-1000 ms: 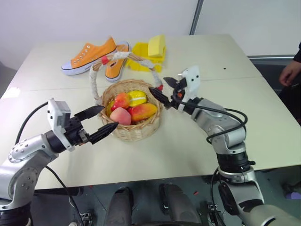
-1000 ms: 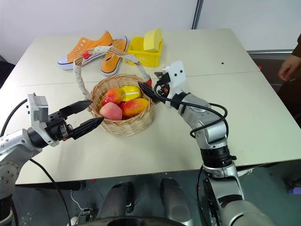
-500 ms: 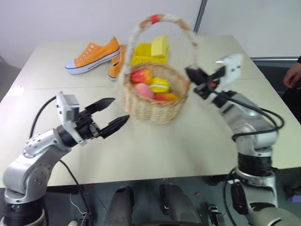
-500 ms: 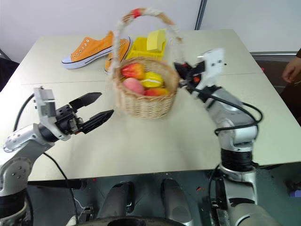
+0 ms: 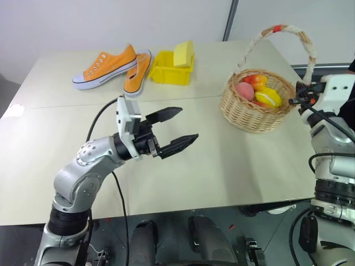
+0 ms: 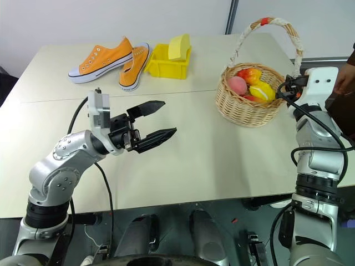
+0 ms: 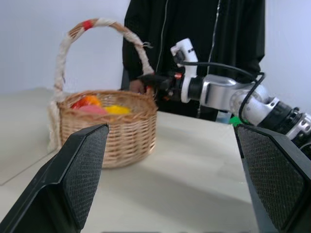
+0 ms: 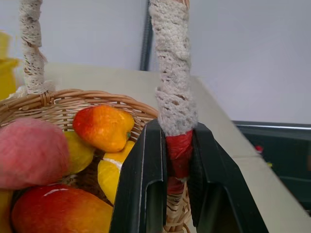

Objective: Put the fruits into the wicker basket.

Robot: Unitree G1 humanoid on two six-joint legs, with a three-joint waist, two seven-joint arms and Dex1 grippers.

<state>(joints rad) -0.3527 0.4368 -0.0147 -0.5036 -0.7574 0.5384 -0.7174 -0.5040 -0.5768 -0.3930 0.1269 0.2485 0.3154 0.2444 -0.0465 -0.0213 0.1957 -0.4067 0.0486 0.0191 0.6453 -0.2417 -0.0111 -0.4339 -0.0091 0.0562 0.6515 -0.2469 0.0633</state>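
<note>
basket: light, stiff wicker; fruits inside could roll.
right gripper: clenched on red handle base.
left gripper: released, empty.

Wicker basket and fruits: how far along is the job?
Done: the fruits lie in the wicker basket, with no loose fruit seen on the table. In hand: the right gripper is shut on the red base of the basket's handle. The left gripper is open and holds nothing. Left: apparently only releasing the basket.

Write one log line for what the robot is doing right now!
right gripper shut on wicker basket handle | fruits inside | left gripper open, empty
</note>
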